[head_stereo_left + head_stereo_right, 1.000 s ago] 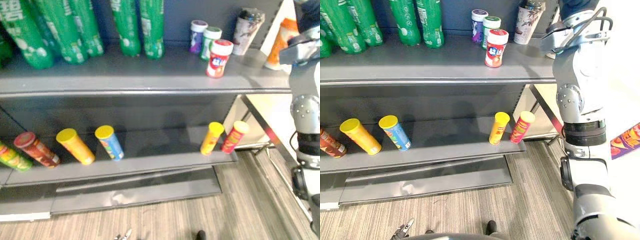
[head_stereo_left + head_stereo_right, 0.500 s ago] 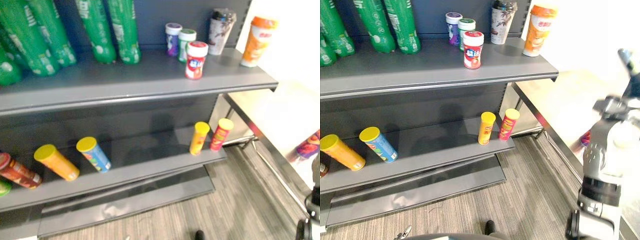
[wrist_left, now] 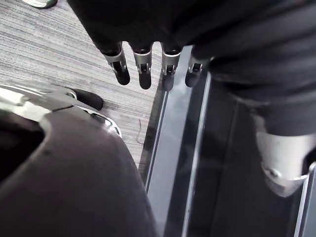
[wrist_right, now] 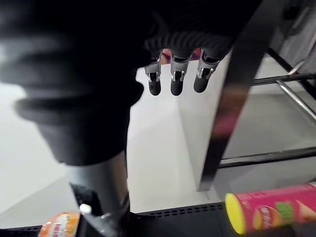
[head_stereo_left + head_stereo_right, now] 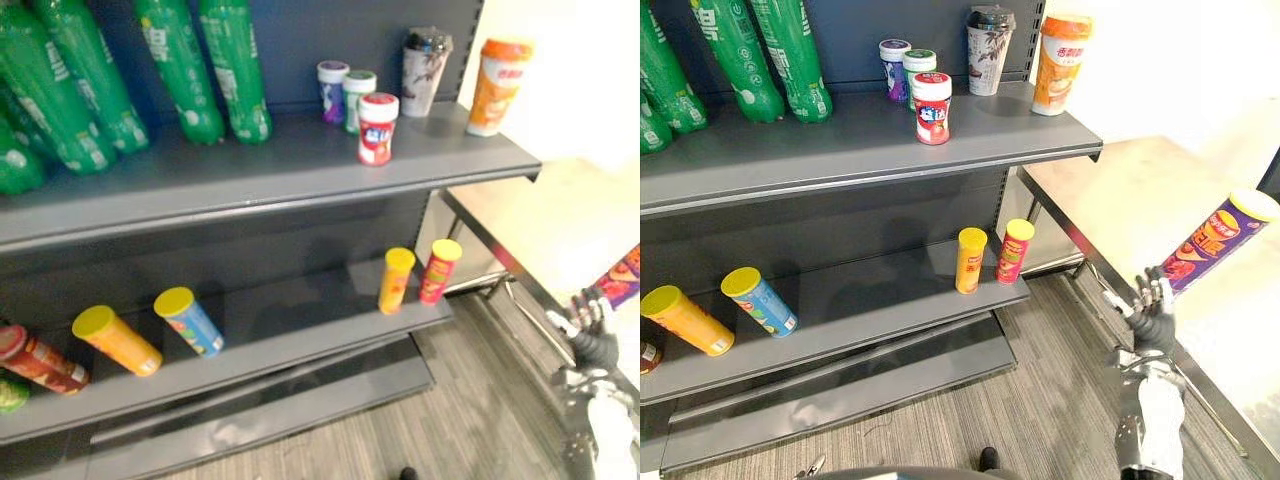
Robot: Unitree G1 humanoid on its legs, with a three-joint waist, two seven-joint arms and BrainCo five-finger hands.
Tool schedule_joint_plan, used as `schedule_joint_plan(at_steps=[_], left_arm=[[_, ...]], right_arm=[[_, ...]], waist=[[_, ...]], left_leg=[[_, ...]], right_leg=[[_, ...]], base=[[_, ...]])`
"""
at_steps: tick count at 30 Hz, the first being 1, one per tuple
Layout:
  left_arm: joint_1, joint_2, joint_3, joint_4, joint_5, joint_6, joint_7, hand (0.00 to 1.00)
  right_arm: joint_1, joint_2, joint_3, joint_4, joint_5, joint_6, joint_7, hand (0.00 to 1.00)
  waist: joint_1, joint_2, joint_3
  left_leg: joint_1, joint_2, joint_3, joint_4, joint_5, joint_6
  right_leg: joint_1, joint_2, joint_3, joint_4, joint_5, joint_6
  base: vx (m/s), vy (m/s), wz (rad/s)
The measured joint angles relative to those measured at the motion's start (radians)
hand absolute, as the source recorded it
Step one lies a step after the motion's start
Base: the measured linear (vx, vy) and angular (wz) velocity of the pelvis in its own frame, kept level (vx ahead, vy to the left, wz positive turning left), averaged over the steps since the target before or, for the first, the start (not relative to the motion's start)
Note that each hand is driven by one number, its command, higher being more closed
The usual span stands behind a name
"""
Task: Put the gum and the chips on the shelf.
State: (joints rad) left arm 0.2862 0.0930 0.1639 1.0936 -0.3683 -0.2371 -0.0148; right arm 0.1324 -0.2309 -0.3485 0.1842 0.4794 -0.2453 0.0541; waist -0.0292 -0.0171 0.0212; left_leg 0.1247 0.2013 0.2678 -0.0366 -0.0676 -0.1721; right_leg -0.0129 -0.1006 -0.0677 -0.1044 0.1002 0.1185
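A red-lidded gum jar [image 5: 932, 108] stands upright on the upper shelf [image 5: 870, 165], in front of a purple jar [image 5: 894, 69] and a green jar [image 5: 917, 67]. A purple chips can [image 5: 1215, 240] with a yellow lid stands on the pale table [image 5: 1120, 200] to the right of the shelf. My right hand [image 5: 1152, 310] is raised at the table's edge, just below and left of that can, open and holding nothing. In the right wrist view its fingers [image 4: 177, 79] are straight. My left hand [image 3: 143, 69] hangs open over the floor by the shelf's base.
Green bottles [image 5: 735, 55] fill the upper shelf's left; a dark cup [image 5: 988, 50] and an orange cup [image 5: 1056, 62] stand at its right end. Several chips cans stand on the lower shelf [image 5: 890, 310], with a yellow can [image 5: 969, 259] and a red can [image 5: 1013, 250] at its right end.
My right arm has dropped from beside the upper shelf's right end to the table's edge by the purple can. The camera has swung right and back, bringing the table into view.
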Motion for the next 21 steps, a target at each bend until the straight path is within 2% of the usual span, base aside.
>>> schedule_joint_plan(at_steps=[4, 9, 13, 18, 21], left_arm=[[0.000, -0.003, 0.001, -0.002, 0.000, 0.001, 0.009, 0.00], [0.000, -0.003, 0.000, -0.002, 0.000, 0.007, 0.009, 0.00], [-0.001, -0.004, 0.000, -0.002, 0.000, 0.008, 0.009, 0.00], [-0.008, -0.002, -0.009, -0.002, 0.000, 0.018, 0.009, 0.00], [-0.010, -0.001, -0.011, -0.002, 0.001, 0.031, 0.013, 0.00]], right_arm=[[0.023, 0.023, 0.013, 0.031, -0.001, 0.014, 0.003, 0.00], [0.060, 0.038, 0.048, 0.069, -0.007, 0.028, 0.062, 0.00], [0.070, 0.066, 0.076, 0.119, -0.007, 0.034, 0.069, 0.00], [0.075, 0.075, 0.137, 0.250, -0.016, 0.050, 0.086, 0.00], [0.080, 0.076, 0.163, 0.366, -0.082, 0.057, 0.076, 0.00]], waist=[[0.002, 0.003, -0.001], [0.001, 0.004, -0.001], [0.002, 0.006, 0.000], [0.004, 0.007, 0.001], [0.004, 0.010, 0.001]], left_leg=[[0.000, 0.000, -0.003, 0.000, 0.000, 0.000], [0.000, -0.001, -0.004, 0.000, 0.000, 0.000], [0.000, -0.001, -0.004, -0.002, 0.000, 0.000], [0.001, -0.002, -0.005, -0.008, 0.000, 0.000], [0.001, -0.002, -0.008, -0.011, 0.000, 0.000]], right_leg=[[0.007, -0.001, -0.004, 0.000, 0.000, 0.000], [0.007, -0.001, -0.005, 0.000, -0.004, 0.005], [0.007, -0.002, -0.006, 0.000, -0.004, 0.005], [0.006, -0.002, -0.010, -0.001, -0.005, 0.005], [0.007, -0.003, -0.013, 0.000, -0.003, 0.003]], base=[[0.00, 0.000, 0.00], [0.00, 0.000, 0.00], [0.00, 0.000, 0.00], [0.00, 0.000, 0.00], [0.00, 0.000, 0.00]])
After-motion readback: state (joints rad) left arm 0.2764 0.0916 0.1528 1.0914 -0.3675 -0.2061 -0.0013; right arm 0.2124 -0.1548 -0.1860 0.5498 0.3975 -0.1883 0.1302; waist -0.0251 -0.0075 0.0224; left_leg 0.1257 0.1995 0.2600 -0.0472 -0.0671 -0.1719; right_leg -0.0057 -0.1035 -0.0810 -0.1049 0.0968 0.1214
